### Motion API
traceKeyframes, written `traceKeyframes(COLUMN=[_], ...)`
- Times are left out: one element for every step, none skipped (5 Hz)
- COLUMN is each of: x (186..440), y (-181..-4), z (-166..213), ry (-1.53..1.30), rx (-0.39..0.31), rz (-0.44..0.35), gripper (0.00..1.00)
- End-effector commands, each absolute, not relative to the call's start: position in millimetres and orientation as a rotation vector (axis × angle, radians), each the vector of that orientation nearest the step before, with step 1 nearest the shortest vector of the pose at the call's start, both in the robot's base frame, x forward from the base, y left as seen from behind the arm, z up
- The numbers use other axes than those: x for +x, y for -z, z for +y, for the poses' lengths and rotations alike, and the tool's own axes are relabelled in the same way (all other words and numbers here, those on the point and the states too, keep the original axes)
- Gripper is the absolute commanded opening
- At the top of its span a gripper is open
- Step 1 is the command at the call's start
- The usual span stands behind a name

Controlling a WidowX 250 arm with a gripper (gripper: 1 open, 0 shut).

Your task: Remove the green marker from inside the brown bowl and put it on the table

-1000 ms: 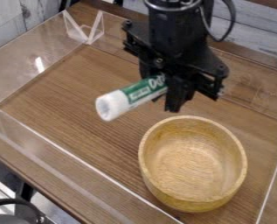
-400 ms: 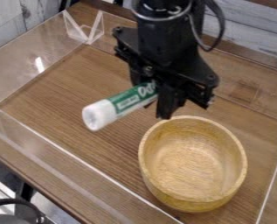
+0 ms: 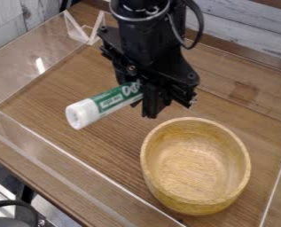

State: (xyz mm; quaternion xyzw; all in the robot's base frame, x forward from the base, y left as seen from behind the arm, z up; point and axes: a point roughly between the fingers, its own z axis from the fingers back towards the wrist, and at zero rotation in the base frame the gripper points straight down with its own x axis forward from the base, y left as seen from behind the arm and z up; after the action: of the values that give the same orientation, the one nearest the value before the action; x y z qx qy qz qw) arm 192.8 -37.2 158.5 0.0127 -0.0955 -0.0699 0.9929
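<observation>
**Ana:** Marker [image 3: 104, 104] placement is what we are working on, so where is it sitting?

**Ben:** The pincer [image 3: 146, 96] is clamping the green marker by its green barrel end, and the marker is hanging in the air over the table [image 3: 59, 80], to the left of the brown bowl [image 3: 197, 165]. It is lying nearly level, with the white cap end sticking out toward the left and dipping slightly. The bowl is looking empty.

**Ana:** So the lift-out is done, and lowering is the step in hand?

**Ben:** I am judging it so. The marker is already clear of the bowl's rim, and bare wood is showing underneath it, well inside the clear acrylic wall [image 3: 36, 142].

**Ana:** What is making for a clean set-down?

**Ben:** Coming straight down over that bare patch, I would say, with no drift back toward the bowl. Since the cap end is drooping, that end is probably going to touch first, so a slow descent is helping it settle flat instead of pivoting in the grip.

**Ana:** And the release?

**Ben:** Opening only when the barrel is resting on the wood, or just above it. It is a round cylinder, so dropping from height is inviting a roll toward the wall or the bowl. After opening, rising straight up is keeping the pincer's tips from nudging it.
</observation>
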Motion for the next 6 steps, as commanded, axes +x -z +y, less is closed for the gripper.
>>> traceKeyframes(x=[200, 203, 205, 208, 211, 213], y=[-166.3, -165.5, -163.8, -161.9, -159.5, -157.4], z=[-36, -36, -36, -35, -34, -32], ry=[0.131, 0.128, 0.125, 0.123, 0.121, 0.12], rx=[0.021, 0.021, 0.02, 0.02, 0.02, 0.019], rz=[-0.23, -0.231, -0.232, -0.233, -0.234, -0.233], gripper=[0.0, 0.0, 0.0, 0.0, 0.0, 0.0])
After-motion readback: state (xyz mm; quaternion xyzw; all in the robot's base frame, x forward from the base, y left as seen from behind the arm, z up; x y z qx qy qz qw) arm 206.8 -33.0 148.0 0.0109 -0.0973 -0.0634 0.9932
